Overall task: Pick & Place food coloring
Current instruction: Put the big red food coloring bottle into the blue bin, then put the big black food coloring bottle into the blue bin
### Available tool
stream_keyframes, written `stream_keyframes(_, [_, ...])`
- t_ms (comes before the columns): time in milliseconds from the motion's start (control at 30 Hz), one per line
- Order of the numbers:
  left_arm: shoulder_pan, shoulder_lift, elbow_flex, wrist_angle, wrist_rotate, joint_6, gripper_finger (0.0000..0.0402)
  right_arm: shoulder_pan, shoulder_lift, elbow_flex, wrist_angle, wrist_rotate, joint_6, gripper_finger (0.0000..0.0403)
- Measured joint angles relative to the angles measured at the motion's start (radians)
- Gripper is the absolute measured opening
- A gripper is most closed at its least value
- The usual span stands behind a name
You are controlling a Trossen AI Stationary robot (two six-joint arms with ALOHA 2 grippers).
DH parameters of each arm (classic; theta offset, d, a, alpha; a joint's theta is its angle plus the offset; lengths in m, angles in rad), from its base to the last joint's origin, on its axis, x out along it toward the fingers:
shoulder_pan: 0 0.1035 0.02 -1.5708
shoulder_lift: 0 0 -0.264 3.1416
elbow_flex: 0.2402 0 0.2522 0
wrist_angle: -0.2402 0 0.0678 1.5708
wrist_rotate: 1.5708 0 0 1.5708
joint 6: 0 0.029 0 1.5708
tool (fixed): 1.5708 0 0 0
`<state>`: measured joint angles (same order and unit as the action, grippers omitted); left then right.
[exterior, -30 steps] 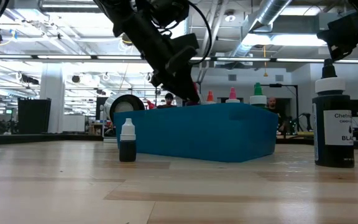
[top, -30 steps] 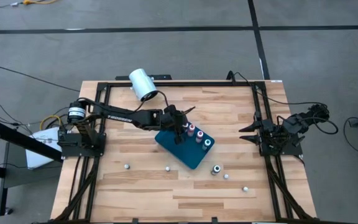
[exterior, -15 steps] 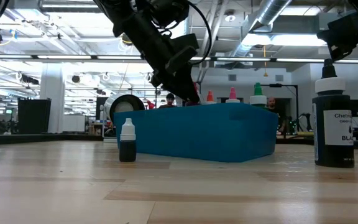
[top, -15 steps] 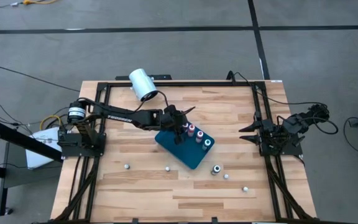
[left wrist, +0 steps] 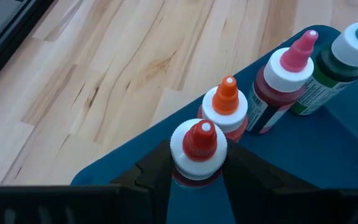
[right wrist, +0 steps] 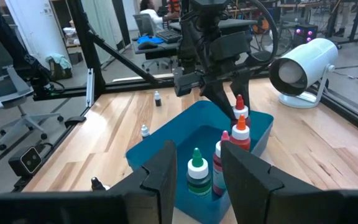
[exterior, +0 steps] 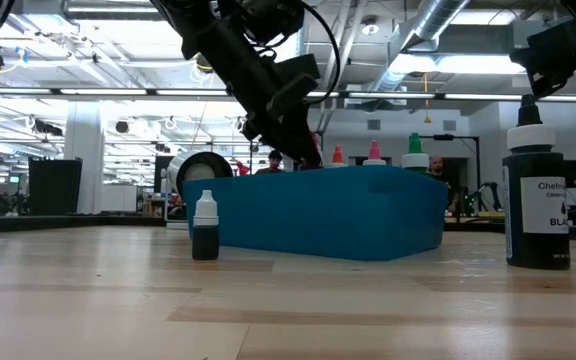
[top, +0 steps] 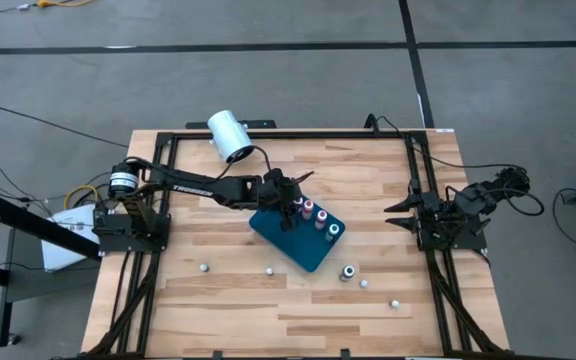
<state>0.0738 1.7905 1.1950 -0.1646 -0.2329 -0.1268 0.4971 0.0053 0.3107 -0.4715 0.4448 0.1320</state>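
1. Nothing has shifted since the earlier frames; my left arm keeps the same reach across the bench and every bottle sits where it did
2. My left hand is down in the blue tray, at the end nearest the white cylinder, and its two fingers are part open around the red-capped bottle, one on each side, without gripping it
3. That red-capped bottle stands upright in the tray, first in a row of four food coloring bottles
4. Just beside it stands the orange-capped bottle, then the pink-tipped bottle, then the green-topped bottle at the far end of the row
5. From the right wrist camera I see the same row standing inside the tray, with the green-topped bottle nearest that camera
6. Other small bottles stand loose on the bench outside the tray: one with a dark cap just beside the tray, and white-capped ones spread along the front part of the bench
7. At bench height, a small dark bottle with a white cap stands in front of the tray and a black bottle stands close to the camera
8. My right hand waits over the right edge of the bench, well apart from the tray, with its fingers spread
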Motion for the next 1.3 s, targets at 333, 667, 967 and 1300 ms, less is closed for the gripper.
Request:
stream_keyframes(333, [0.0, 0.057, 0.001, 0.002, 0.026, -0.013, 0.0178, 0.0, 0.001, 0.0, -0.001, -0.001, 0.006, 0.0114])
stream_keyframes(667, [0.0, 0.055, 0.0, -0.002, -0.012, -0.027, 0.023, 0.0, 0.001, 0.0, -0.006, -0.002, 0.016, 0.0114])
stream_keyframes(967, [0.0, 0.042, 0.0, -0.018, -0.053, -0.013, 0.0233, 0.0, 0.001, 0.0, -0.006, -0.002, 0.018, 0.0114])
stream_keyframes(1300, [-0.001, -0.082, 0.0, -0.146, -0.104, -0.044, 0.0233, 0.0, 0.0, 0.0, -0.006, -0.001, 0.018, 0.0114])
